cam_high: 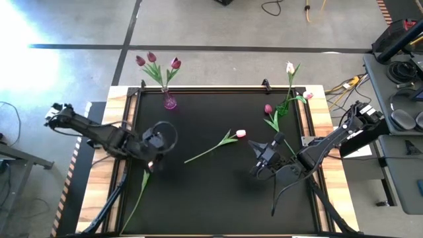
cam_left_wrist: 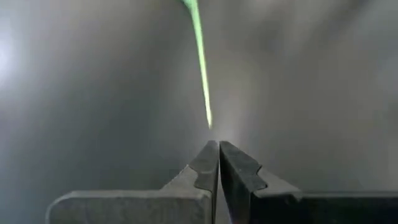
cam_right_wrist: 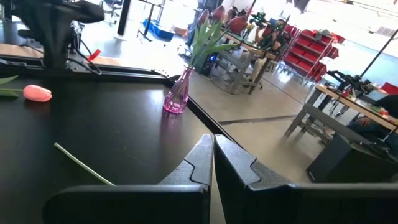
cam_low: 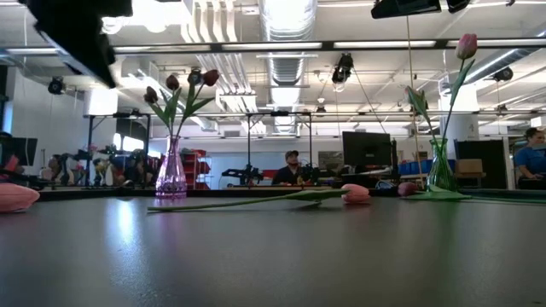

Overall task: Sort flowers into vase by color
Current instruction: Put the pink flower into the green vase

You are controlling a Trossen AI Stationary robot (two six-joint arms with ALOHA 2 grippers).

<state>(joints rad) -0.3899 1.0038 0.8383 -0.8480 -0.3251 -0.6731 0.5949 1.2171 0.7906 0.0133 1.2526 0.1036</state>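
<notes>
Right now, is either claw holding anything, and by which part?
Nothing visibly. Left claw is shut; the end of a green stem lies just ahead of its tips, not between them. Right claw is shut, empty.

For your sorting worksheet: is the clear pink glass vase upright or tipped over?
Upright. The clear pink glass vase stands on its base on the black table, holding dark magenta tulips.

grey concrete floor (cam_high: pixel 218 30), red shelving (cam_right_wrist: pixel 320 46)

Table (cam_high: pixel 218 198) as landmark: vase (cam_high: pixel 170 100) with three flowers at its far left edge, second vase (cam_high: pixel 283 107) at far right, one tulip (cam_high: pixel 215 145) lying mid-table, another stem (cam_high: pixel 139 192) at near left.
</notes>
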